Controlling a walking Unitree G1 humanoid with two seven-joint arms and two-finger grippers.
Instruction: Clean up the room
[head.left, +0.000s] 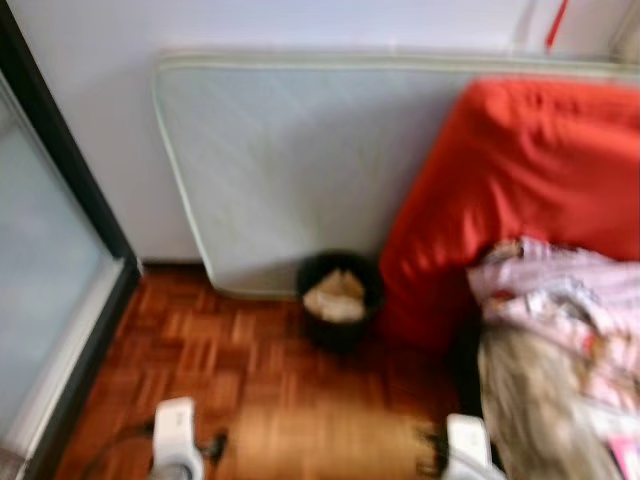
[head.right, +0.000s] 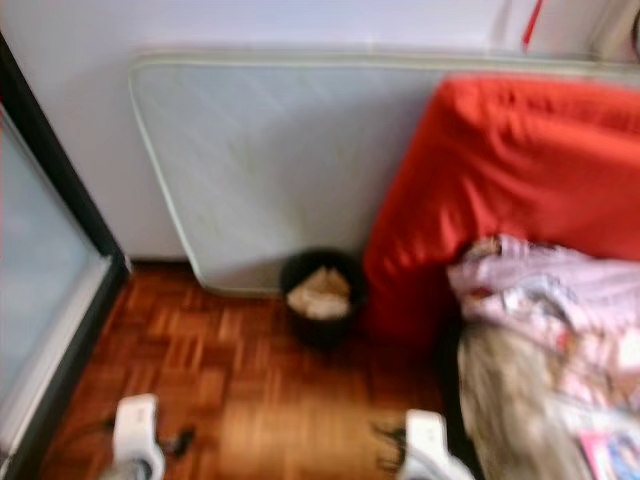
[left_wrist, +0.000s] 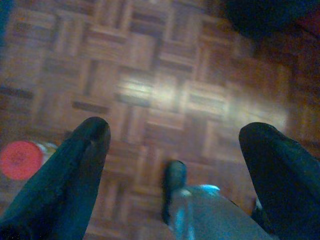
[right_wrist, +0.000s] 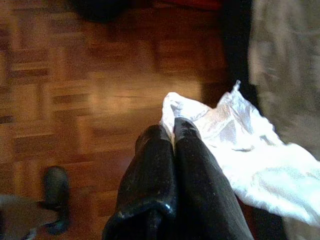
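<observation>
We're facing a pale mattress leaning on the white wall, with a red cushion propped against its right side. A black waste bin sits on the parquet floor at the foot of the mattress, just beside the red cushion, with crumpled beige paper inside. A heap of pink patterned and beige fabric lies to our right, in front of the cushion. A dark-framed glass door runs along our left. Head views are blurred.

Our right gripper has its fingers pressed together, pinching the edge of a white plastic bag; the bag hangs in the air, reaching over the edge of the beige fabric. The bin shows as a dark shape at the far edge of that wrist view, well apart from the bag.

Our left gripper hangs over bare parquet with fingers spread wide, holding nothing. In that wrist view a small item with a round red cap lies on the floor next to one finger; we can't tell what it is. Our foot shows below the gripper.
</observation>
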